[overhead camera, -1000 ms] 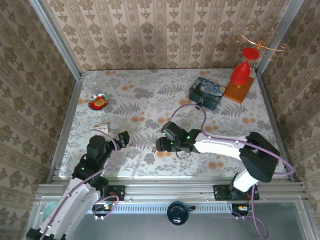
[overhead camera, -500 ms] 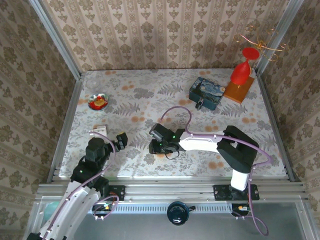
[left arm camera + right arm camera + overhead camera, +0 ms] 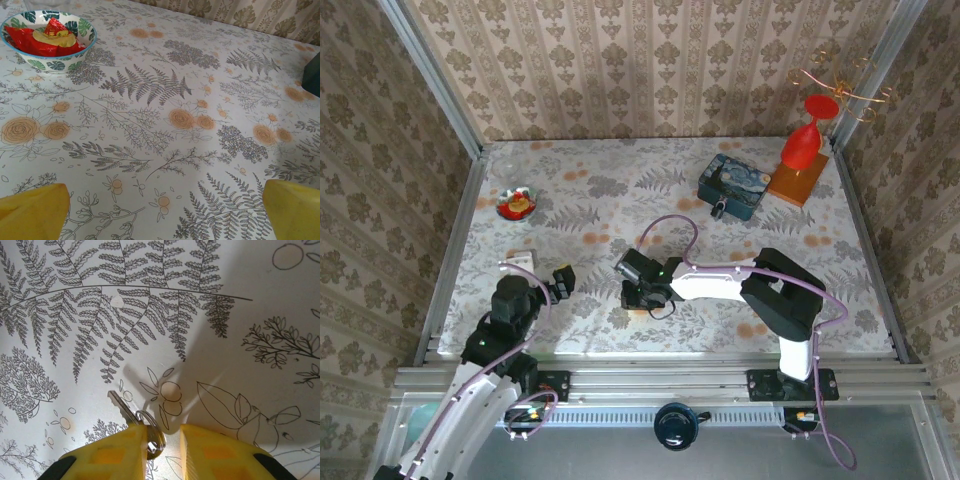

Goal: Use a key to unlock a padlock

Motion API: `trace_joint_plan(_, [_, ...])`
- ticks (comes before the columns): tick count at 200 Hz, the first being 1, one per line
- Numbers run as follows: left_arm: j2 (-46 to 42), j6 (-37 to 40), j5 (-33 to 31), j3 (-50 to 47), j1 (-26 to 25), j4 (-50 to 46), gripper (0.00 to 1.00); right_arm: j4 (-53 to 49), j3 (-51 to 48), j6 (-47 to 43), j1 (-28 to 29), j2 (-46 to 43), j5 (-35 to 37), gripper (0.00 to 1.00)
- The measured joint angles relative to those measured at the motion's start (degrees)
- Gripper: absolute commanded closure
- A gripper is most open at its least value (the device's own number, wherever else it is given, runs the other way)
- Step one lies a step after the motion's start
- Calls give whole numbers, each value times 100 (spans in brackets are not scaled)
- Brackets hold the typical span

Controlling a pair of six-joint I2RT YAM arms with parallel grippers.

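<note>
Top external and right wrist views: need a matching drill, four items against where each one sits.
Items
1. leaf-patterned ceramic bowl with red contents
2. tiny dark padlock with a silvery shackle
3. silvery metal key on a ring
4. red goblet-shaped object

Places
A. on the orange block, far right corner
B. between the two sides of the right pincer
C. far left part of the table
D. just in front of the blue painted tin box

Pairs: 1-C, 2-D, 3-B, 4-A
</note>
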Motion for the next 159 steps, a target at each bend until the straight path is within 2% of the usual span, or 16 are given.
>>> trace_joint_plan(42, [0,0,-2,0,0,2,0,2,138,-4,0,90,0,76])
trace_joint_plan(119, [39,0,0,0,0,7,0,33,195,-39,0,160,11,93])
trace_joint_plan(159, [199,0,44,0,0,57,0,232,90,-42,7,79,66,96])
